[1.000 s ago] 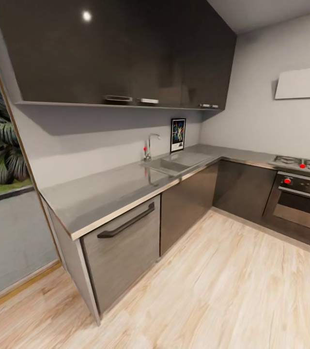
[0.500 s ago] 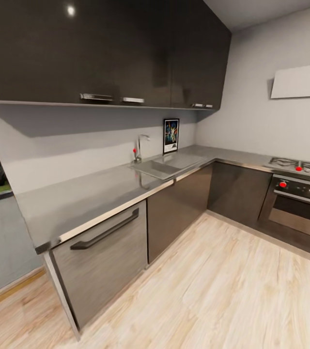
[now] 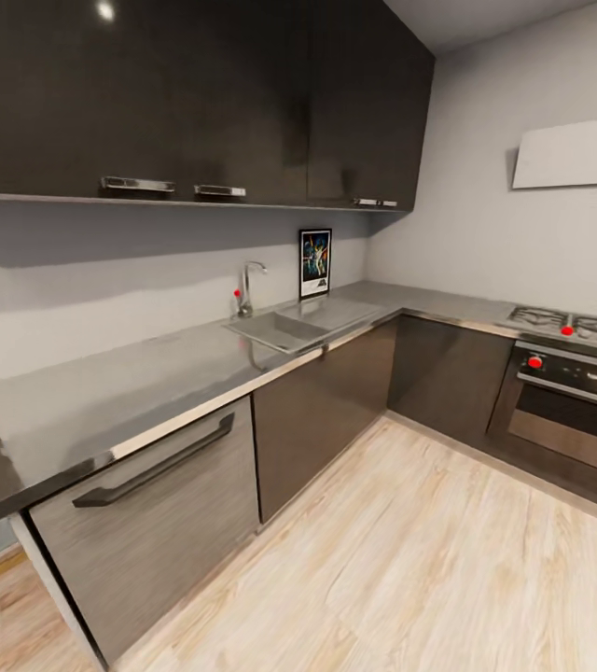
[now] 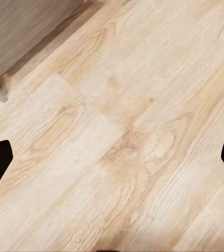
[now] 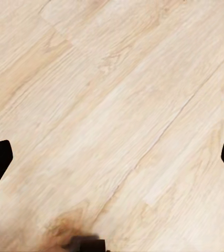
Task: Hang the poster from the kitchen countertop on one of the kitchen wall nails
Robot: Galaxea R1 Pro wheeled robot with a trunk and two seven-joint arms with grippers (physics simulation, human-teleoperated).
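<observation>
1. Your head view has swung right over the last second: the window and plants at the left edge have dropped out of sight, and the poster has slid left in the picture. That is camera motion; nothing on the kitchen countertop has shifted.
2. The poster stands upright against the back wall, just behind the sink and beside the tap, near the inner corner of the worktop.
3. Left gripper: fingertips wide apart, nothing between them, wooden floor below. A cabinet front shows near it.
4. Right gripper: likewise spread and empty over floorboards.
5. Judgement: you are on approach, well apart from the poster. No nail is discernible on the pale wall yet.
</observation>
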